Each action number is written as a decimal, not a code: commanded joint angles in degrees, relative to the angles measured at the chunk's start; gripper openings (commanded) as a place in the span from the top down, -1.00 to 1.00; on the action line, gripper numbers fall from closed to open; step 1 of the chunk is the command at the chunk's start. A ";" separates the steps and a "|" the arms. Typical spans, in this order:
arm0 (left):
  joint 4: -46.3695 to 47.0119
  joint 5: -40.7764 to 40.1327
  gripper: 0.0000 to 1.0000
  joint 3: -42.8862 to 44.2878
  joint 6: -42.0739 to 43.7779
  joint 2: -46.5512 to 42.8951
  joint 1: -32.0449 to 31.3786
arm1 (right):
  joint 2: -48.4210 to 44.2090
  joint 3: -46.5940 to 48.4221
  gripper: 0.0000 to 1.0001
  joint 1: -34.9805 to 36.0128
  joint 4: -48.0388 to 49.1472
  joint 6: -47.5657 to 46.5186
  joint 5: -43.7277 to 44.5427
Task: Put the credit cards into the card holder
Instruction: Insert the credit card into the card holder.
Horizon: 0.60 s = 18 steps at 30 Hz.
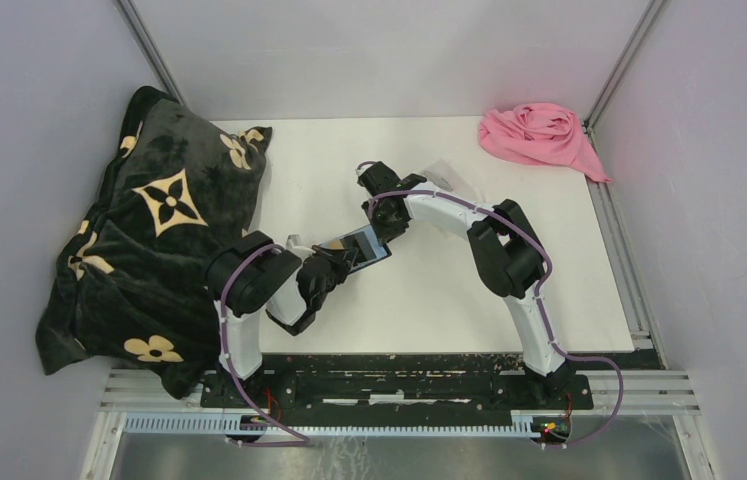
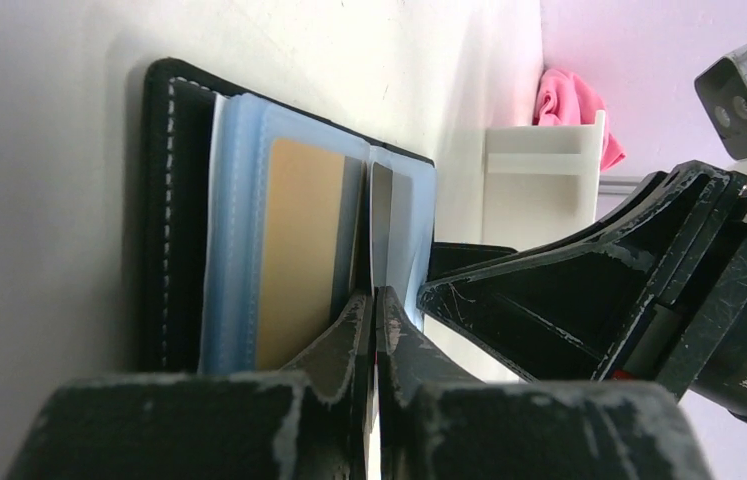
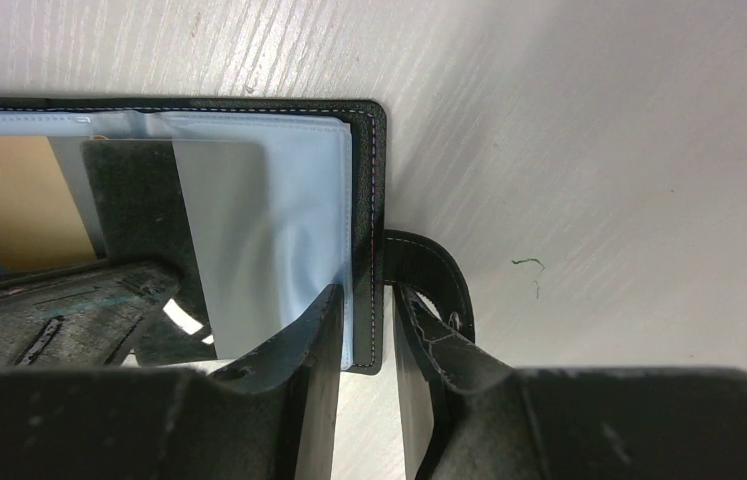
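Card holder open, edges cut off.
L gripper pinches edge-on card; R gripper clamps holder's cover.

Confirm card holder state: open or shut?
Open: card holder covers are spread, blue-grey sleeves exposed, a tan card sits in one sleeve.

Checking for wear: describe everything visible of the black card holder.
The black folding card holder, leather-like with pale stitching, is open over the white table. Its blue-grey sleeves hold a tan card and a grey card. The right pincer clamps its cover edge beside the closure strap; the left pincer is shut on a card.
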 commanded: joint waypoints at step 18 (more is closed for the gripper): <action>-37.55 6.82 0.15 5.85 13.07 -8.35 0.18 | 0.68 -0.24 0.37 0.37 -1.14 -0.44 0.57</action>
